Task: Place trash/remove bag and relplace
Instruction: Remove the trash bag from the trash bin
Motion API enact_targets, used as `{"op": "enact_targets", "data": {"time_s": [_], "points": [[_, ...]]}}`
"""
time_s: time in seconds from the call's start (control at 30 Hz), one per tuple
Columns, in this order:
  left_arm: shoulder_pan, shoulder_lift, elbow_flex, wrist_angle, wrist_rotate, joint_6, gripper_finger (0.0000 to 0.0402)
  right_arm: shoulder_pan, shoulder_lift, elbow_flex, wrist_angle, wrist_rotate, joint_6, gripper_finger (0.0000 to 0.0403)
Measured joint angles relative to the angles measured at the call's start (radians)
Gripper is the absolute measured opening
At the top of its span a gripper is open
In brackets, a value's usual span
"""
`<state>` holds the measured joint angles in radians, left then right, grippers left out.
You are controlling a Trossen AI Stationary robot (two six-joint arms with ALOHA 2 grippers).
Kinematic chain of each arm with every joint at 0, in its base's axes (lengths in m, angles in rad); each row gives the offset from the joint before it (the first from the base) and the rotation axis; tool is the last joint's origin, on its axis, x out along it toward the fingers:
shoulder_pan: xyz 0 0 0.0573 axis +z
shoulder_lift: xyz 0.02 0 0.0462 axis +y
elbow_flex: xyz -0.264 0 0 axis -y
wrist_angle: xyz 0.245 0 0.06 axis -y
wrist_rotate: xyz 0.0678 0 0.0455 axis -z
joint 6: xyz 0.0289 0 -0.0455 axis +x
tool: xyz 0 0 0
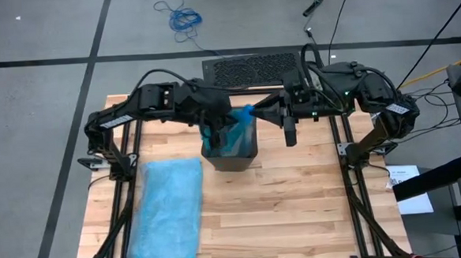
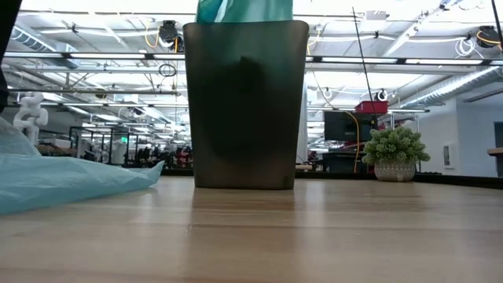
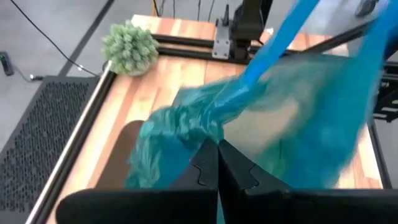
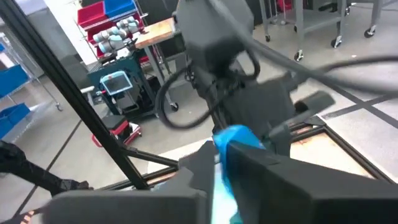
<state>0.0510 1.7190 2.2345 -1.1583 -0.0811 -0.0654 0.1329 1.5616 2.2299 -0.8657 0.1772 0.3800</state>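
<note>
A dark bin (image 1: 232,151) stands upright on the wooden table, near its far middle, and fills the centre of the low view (image 2: 245,102). A blue bag (image 1: 241,128) comes up out of its mouth. My left gripper (image 1: 219,131) is over the bin's left side and is shut on the bag (image 3: 186,124). My right gripper (image 1: 255,112) is at the bin's far right and is shut on the bag's drawn-up top (image 4: 233,140). The trash is out of view. My left gripper pinches gathered, crumpled film of the bag (image 3: 208,134) between its two shut fingers, slanting down from the table's left. The film runs up from there as a taut band (image 3: 280,37). My right gripper pinches a bunched blue tip of the bag (image 4: 229,146) between its fingers, coming nearly level from the table's right. That tip is lifted above the bin's rim; how many layers it has I cannot tell.
A second blue bag (image 1: 170,211) lies flat on the table's left half, its edge showing in the low view (image 2: 71,181). A green potted plant sits near a table corner. A black perforated mat (image 1: 251,67) lies beyond the far edge. Bare wood stretches near and right.
</note>
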Motion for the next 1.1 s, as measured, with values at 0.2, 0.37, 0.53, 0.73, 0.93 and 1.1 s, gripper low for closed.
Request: {"op": "enact_targets", "data": {"time_s": [0.2, 0.37, 0.53, 0.73, 0.93, 1.1], "points": [[0.017, -0.054, 0.026, 0.004, -0.003, 0.016, 0.0008, 0.000, 0.000, 0.000, -0.001, 0.000, -0.011, 0.0132], [0.029, -0.117, 0.033, -0.017, -0.004, 0.021, 0.0021, 0.000, -0.003, 0.000, 0.002, -0.027, -0.009, 0.0216], [0.029, -0.185, 0.034, -0.086, -0.038, 0.011, 0.0022, 0.000, -0.012, 0.000, 0.021, -0.050, -0.008, 0.0267], [0.028, -0.219, 0.036, -0.271, -0.072, -0.186, 0.0022, 0.000, -0.026, 0.000, 0.015, -0.052, -0.010, 0.0277], [0.032, -0.168, 0.035, -0.375, -0.032, -0.149, 0.0013, -0.002, -0.030, 0.000, -0.027, -0.052, -0.035, 0.0271], [0.125, -0.092, 0.034, -0.359, 0.122, 0.031, 0.0002, -0.002, -0.034, 0.000, -0.030, -0.054, -0.054, 0.0270]]}}
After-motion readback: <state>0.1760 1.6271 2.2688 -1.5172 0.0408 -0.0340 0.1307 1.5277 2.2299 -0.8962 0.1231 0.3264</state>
